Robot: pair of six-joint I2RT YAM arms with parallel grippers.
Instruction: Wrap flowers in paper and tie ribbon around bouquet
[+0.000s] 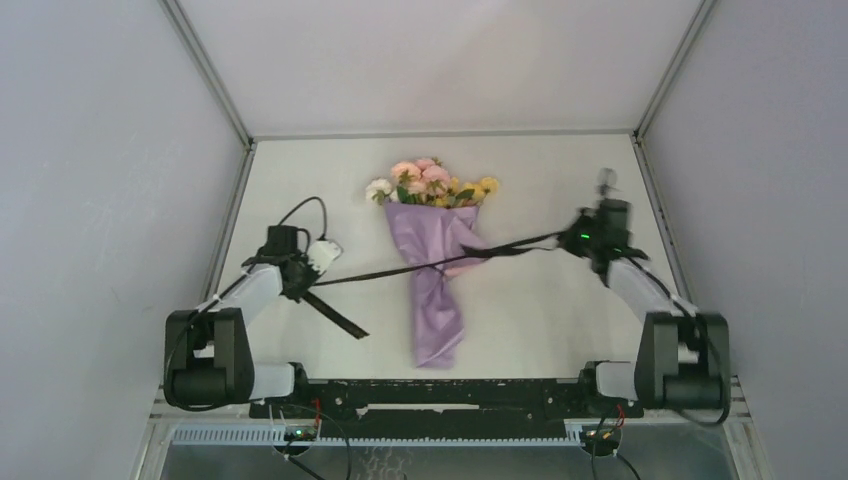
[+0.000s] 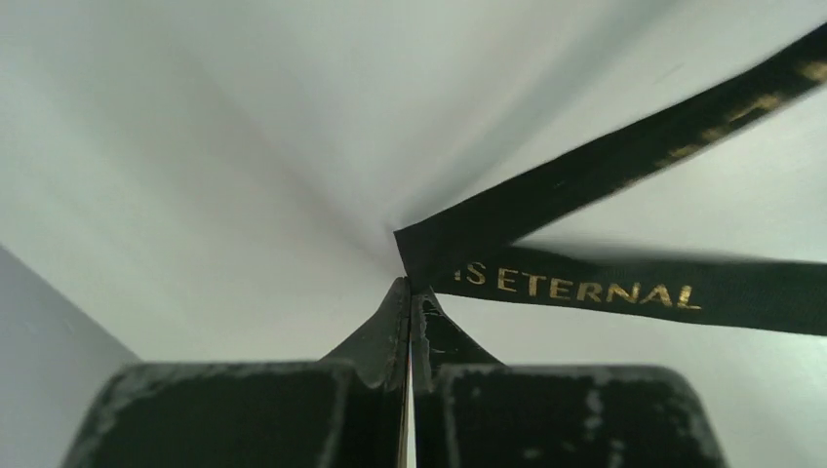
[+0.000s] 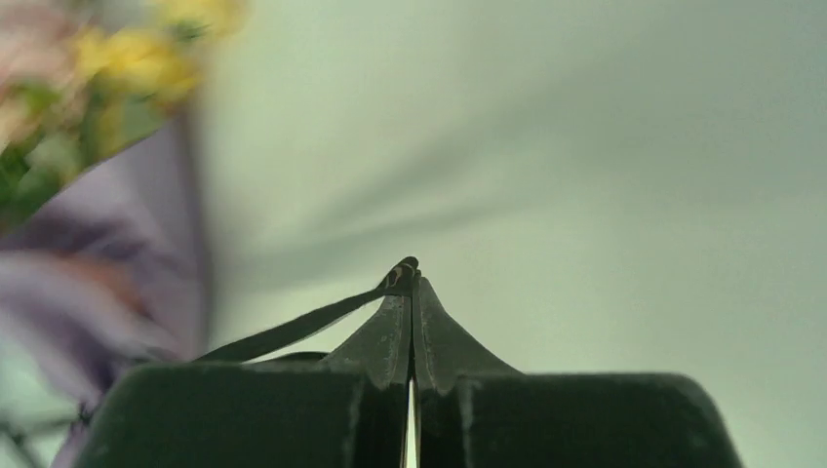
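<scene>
Colour reference: materials and fixtures.
The flowers (image 1: 432,182) are pink, yellow and white with green leaves; the paper (image 1: 437,290) is plain lilac-purple, without pattern. The ribbon (image 2: 585,288) is black with gold capital lettering reading "IS ETERNAL"; worn gold flecks mark its other strand. The table (image 1: 560,310) is off-white; the walls (image 1: 100,150) are pale grey-lilac. The left gripper (image 2: 410,292) and right gripper (image 3: 411,273) are black with pale scuff marks. A green indicator light (image 1: 584,238) shows at the right wrist.
</scene>
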